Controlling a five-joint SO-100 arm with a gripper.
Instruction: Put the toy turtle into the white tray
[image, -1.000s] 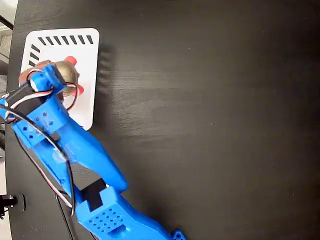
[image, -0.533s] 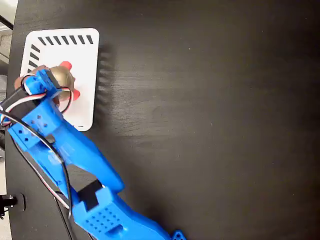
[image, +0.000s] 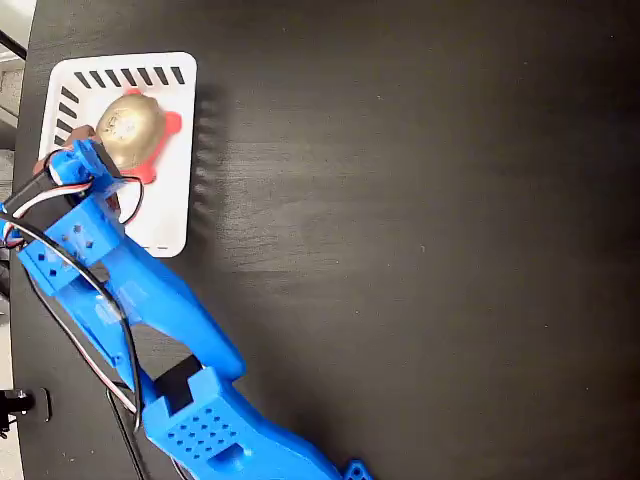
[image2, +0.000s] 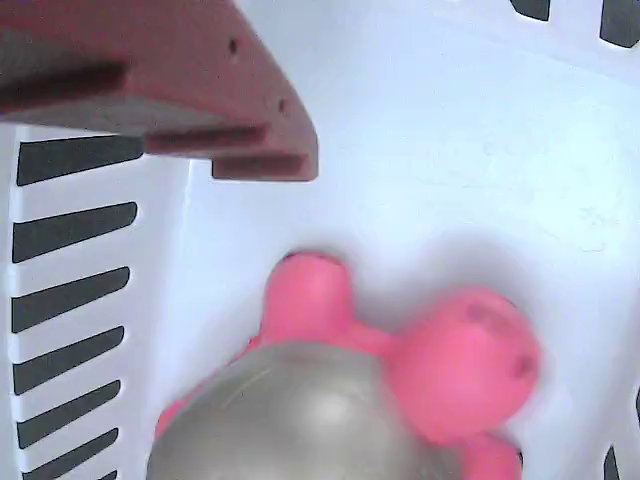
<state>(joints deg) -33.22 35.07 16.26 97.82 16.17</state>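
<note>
Fixed view: toy turtle (image: 131, 126) inside white tray (image: 170, 215).

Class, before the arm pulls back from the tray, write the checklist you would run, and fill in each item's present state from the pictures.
1. Toy turtle lies inside the white tray: ok, in both views.
2. Turtle clear of the tray's slotted rim: ok, it sits on the floor.
3. Gripper has let go: cannot tell; only one dark red finger shows in the wrist view, apart from the turtle.
4. Turtle upright, shell up: ok.
5. Tray fully on the table: ok.
6. Retreat path free: cannot tell; the arm hides the tray's lower left.
</note>
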